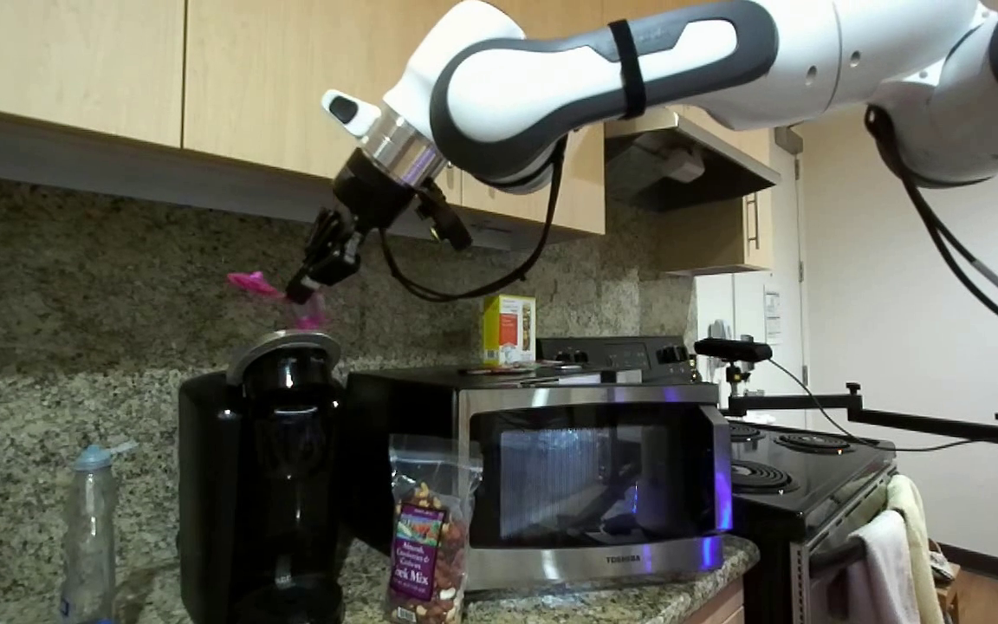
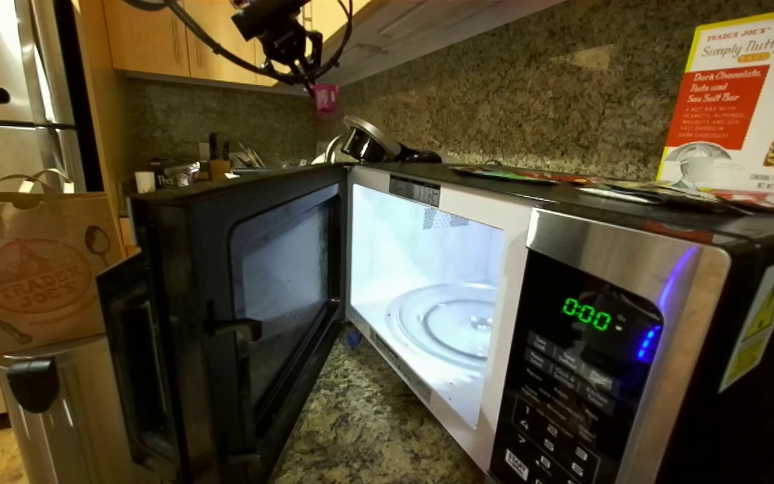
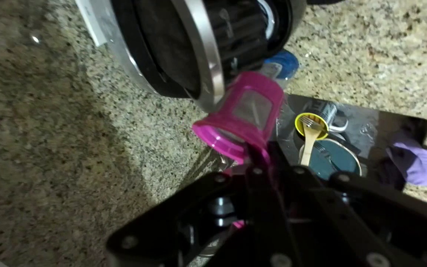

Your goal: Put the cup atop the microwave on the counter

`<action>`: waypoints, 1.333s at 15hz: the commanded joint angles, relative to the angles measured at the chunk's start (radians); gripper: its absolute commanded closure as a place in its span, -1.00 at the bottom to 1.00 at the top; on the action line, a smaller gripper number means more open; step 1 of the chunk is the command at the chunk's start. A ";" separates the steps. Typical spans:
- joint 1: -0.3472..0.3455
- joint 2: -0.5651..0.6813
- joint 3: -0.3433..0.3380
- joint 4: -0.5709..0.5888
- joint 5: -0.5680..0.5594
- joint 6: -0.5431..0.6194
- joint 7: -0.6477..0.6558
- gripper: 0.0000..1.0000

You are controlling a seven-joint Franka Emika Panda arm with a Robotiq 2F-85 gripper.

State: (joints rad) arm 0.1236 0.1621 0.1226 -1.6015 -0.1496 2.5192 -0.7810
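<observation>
The small pink cup (image 1: 312,314) hangs in the air in my gripper (image 1: 300,290). In an exterior view it appears just above the coffee maker's top, with a pink flap sticking out on the far side of the fingers. The cup (image 2: 325,99) also shows small and high up in an exterior view. In the wrist view, my gripper (image 3: 260,152) is shut on the rim of the tilted cup (image 3: 232,118), whose mesh window is visible. The steel microwave (image 2: 629,235) stands with its door wide open and its lit inside bare. The granite counter (image 2: 353,423) lies below.
The black coffee maker (image 1: 265,485) stands beside the microwave. A nut-mix bag (image 1: 430,537) stands in front, and a clear bottle (image 1: 92,537) stands near the backsplash. A snack box (image 1: 509,328) and flat packets are on the microwave. A dark tray (image 3: 402,128) holds dishes. Cabinets hang overhead.
</observation>
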 commanded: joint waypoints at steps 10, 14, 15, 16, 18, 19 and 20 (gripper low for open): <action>0.010 0.121 0.110 -0.029 0.127 0.119 0.060 0.86; 0.008 0.127 0.110 -0.024 0.127 0.119 0.060 0.85; 0.004 0.142 0.112 -0.037 0.137 0.152 0.056 0.85; -0.001 0.158 0.118 -0.051 0.150 0.191 0.047 0.85; -0.013 0.199 0.130 -0.097 0.215 0.283 0.030 0.85; -0.021 0.216 0.139 -0.127 0.248 0.326 0.028 0.85; -0.031 0.238 0.154 -0.146 0.284 0.367 0.017 0.85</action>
State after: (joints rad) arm 0.1304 0.3482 0.2303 -1.6883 0.0433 2.7638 -0.7281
